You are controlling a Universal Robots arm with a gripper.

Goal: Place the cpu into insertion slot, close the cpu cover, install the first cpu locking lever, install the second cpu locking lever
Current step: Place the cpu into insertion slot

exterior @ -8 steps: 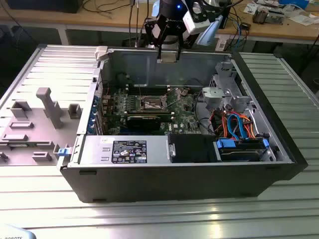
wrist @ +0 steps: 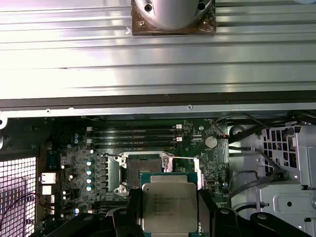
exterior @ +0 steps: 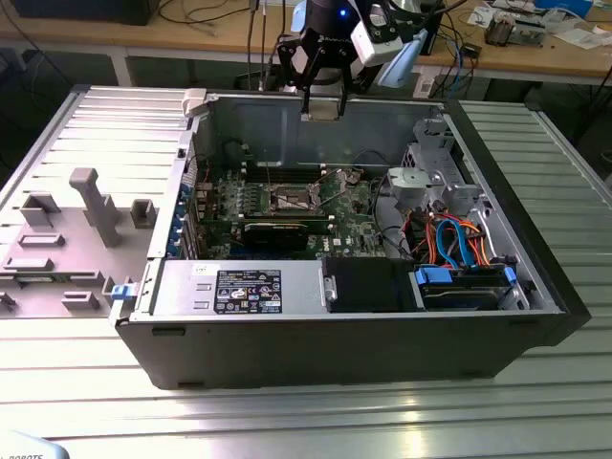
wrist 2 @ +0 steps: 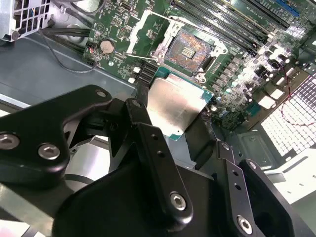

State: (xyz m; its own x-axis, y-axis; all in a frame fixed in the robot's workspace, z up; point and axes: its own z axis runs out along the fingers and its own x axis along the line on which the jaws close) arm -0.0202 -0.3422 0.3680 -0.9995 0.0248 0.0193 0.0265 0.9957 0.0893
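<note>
Your gripper (wrist 2: 170,116) clamps the cpu (wrist 2: 178,98) by two opposite edges, near the uncovered insertion slot (wrist 2: 190,49).

A ribbed, silver-grey metal table (exterior: 306,421) fills the lower part of the exterior view, its slats running from side to side. An open black computer case (exterior: 344,349) lies on it in the centre of the frame, open side up. Just beside the case, at the exterior view's left, a flat light-grey panel (exterior: 57,182) rests on the slats, with moulded grey blocks standing up from it. A white corner of something (exterior: 24,449) pokes in at the lower left. In the first wrist view the slats also bear a brown square plate (wrist: 148,30) under a round silver column (wrist: 173,12)
</note>
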